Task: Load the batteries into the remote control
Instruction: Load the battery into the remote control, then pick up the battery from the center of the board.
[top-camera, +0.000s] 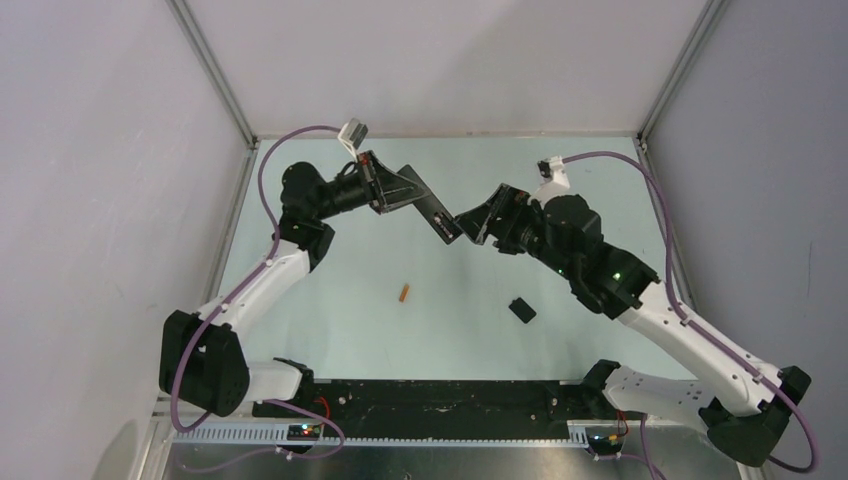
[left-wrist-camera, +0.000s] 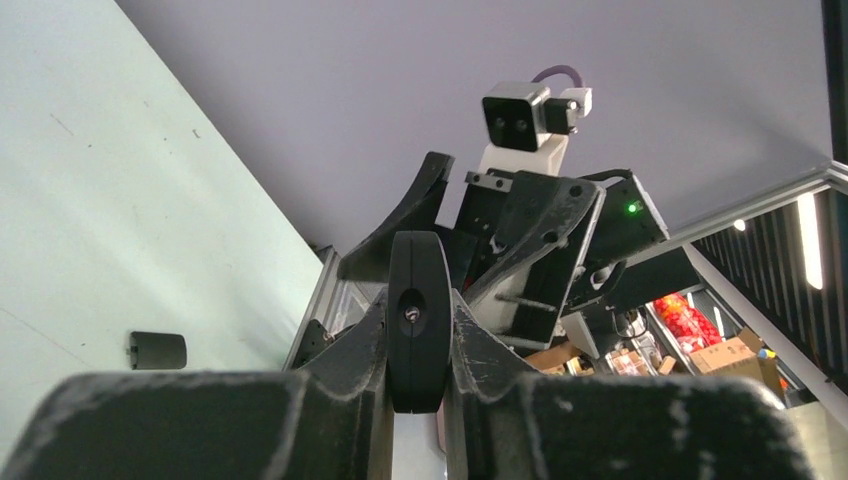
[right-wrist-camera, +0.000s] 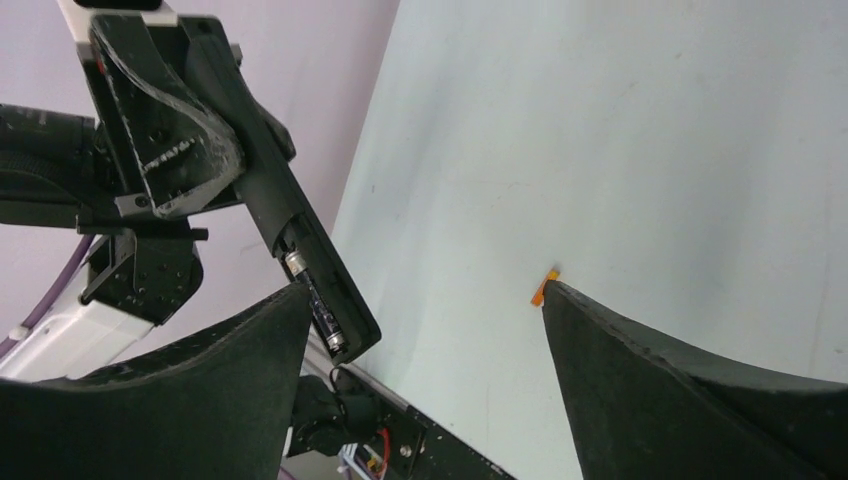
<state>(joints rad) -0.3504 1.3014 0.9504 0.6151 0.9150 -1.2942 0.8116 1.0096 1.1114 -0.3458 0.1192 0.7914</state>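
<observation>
Slim black remote control (right-wrist-camera: 310, 262) — back open, dark battery (right-wrist-camera: 318, 300) inside — tight in left gripper (top-camera: 400, 192); right gripper (right-wrist-camera: 424, 290) agape.

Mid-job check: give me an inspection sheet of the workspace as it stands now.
Surface: pale green table, no spill or mark of note.
Job's things: remote held in the air with its compartment open and a dark battery seated in it. The orange battery lies on the table, and the cover lies apart from it.
Clutter: nothing seen.
Grippers: left gripper shut on the remote. Right gripper open and holding nothing, at the remote's free end.
Cables: a purple cable runs along each arm, away from the remote.
Surroundings: plain walls, metal frame posts, boxes outside the cell.
</observation>
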